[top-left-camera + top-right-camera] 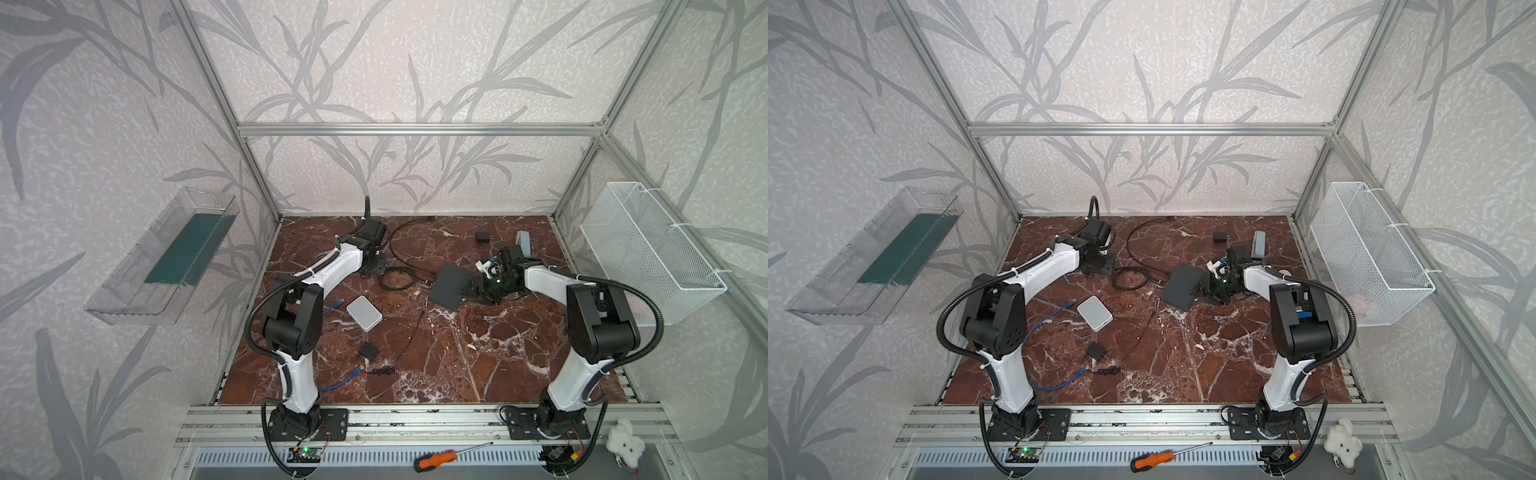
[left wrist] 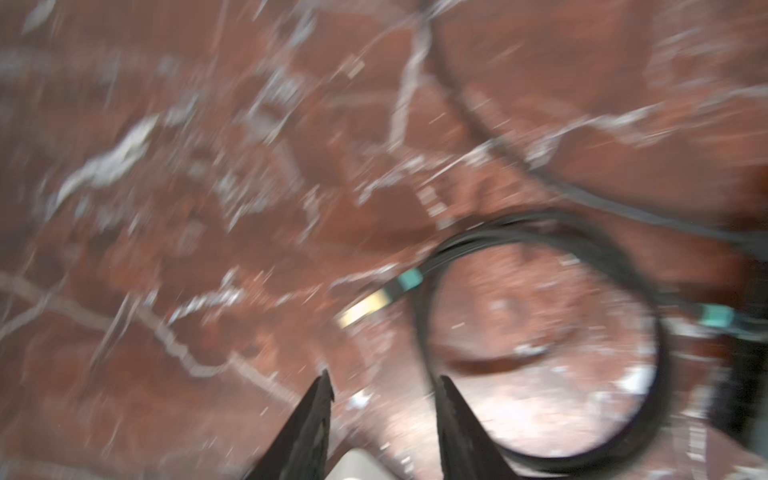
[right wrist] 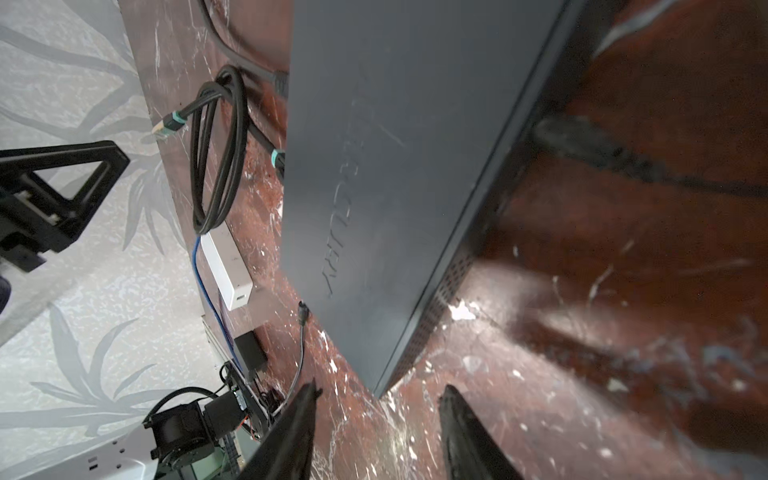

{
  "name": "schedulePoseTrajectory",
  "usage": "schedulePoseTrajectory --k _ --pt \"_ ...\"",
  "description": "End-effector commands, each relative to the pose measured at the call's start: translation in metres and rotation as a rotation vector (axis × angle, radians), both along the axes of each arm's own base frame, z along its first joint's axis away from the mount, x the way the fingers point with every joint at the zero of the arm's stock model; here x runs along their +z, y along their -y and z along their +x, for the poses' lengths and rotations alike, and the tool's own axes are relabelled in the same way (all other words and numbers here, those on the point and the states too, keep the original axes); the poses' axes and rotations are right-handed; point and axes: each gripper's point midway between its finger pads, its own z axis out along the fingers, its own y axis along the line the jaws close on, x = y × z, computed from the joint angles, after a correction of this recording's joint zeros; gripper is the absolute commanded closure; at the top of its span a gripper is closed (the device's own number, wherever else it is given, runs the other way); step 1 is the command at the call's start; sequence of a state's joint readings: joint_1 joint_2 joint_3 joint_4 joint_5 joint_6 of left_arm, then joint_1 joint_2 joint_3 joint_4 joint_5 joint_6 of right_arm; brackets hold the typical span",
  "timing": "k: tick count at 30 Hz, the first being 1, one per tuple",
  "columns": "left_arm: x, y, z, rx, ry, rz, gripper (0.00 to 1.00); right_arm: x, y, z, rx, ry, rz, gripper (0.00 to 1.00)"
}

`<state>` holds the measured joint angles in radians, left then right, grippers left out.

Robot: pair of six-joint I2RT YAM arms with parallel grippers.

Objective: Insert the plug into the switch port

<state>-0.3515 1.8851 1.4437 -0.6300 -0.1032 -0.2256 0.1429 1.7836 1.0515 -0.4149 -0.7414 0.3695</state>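
Observation:
The white box (image 1: 364, 313) lies flat at the left-middle of the table, and a small socket hole (image 3: 240, 298) shows on its end face. The plug (image 3: 303, 309) is the tiny black tip of a thin cord (image 1: 411, 336) and lies beside the dark grey slab (image 3: 395, 166). Its black adapter block (image 1: 368, 352) sits in front of the white box. My left gripper (image 2: 385, 376) is open and empty, over a coiled black cable (image 2: 540, 332) at the back. Just off the slab's corner, my right gripper (image 3: 380, 385) stands open with nothing between its fingers.
The slab (image 1: 449, 286) lies mid-table by the right gripper (image 1: 476, 290). A blue cable (image 1: 340, 382) trails at the front left. A second black adapter (image 1: 483, 237) and a grey-blue box (image 1: 523, 243) are at the back right. A white mesh basket (image 1: 648, 249) hangs on the right wall.

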Motion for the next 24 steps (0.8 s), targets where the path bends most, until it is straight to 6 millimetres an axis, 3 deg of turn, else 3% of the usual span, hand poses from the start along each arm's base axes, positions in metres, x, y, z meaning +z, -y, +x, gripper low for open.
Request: schedulePoseTrajectory --k 1,3,6,10,16,18,24 --pt "0.011 -0.03 -0.028 0.152 -0.036 0.033 0.54 0.009 0.0 -0.019 0.072 0.032 -0.075 0.52" --pt "0.0 -0.042 -0.041 0.218 -0.088 0.003 0.54 0.009 -0.008 -0.021 0.1 0.05 -0.101 0.51" --pt "-0.016 -0.056 -0.056 0.301 -0.15 -0.027 0.54 0.024 -0.03 -0.023 0.158 0.115 -0.106 0.51" --pt "-0.032 -0.058 -0.072 0.323 -0.198 -0.054 0.54 0.031 -0.062 -0.031 0.26 0.158 -0.114 0.52" --pt "-0.044 -0.059 -0.08 0.309 -0.216 -0.045 0.55 0.015 -0.111 -0.052 0.375 0.123 -0.163 0.53" --pt "-0.041 -0.059 -0.077 0.3 -0.212 -0.036 0.55 0.003 -0.11 -0.057 0.411 0.098 -0.276 0.55" --pt "-0.026 -0.062 -0.067 0.311 -0.185 -0.016 0.56 -0.015 -0.113 -0.067 0.398 0.035 -0.307 0.57"
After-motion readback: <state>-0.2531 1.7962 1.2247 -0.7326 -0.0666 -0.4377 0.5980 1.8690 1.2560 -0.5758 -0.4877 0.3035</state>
